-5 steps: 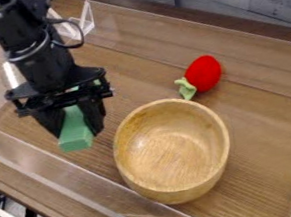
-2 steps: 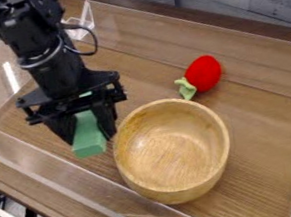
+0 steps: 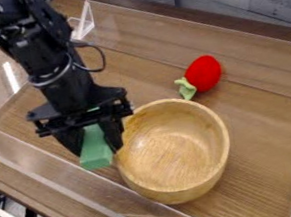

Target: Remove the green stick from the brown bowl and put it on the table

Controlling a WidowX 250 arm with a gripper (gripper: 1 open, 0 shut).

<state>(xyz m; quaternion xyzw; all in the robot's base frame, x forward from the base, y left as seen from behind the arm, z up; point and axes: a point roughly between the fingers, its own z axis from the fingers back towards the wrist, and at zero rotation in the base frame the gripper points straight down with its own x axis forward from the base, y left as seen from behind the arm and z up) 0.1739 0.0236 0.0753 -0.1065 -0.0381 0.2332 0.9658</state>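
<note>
At left of centre, above the surface [image 3: 249, 107], the black gripper [image 3: 93, 140] points almost straight down, its two fingers [image 3: 69, 143] partly spread with the green stick [image 3: 98, 147] clamped between them. Stick hangs nearly upright, slightly tilted, upper part hidden between the fingers, lower end down near the wood; whether it touches the wood cannot be told from this view.

Position of stick: outside the brown bowl [image 3: 174, 149], just beside the bowl's left outer wall. Right finger sits very near the bowl rim; contact or a small gap, cannot tell.

Brown bowl: upright, interior shows bare wood grain only. It stands immediately to the right of the gripper and blocks that side.

Other items: red strawberry-like toy [image 3: 202, 74] with green leaves lies on the surface behind the bowl, towards the right, apart from the gripper and close to the far rim of the bowl. Clear acrylic wall [image 3: 64, 188] runs along the near edge, close in front of the gripper and bowl. Black cable loops off the arm above the gripper.
</note>
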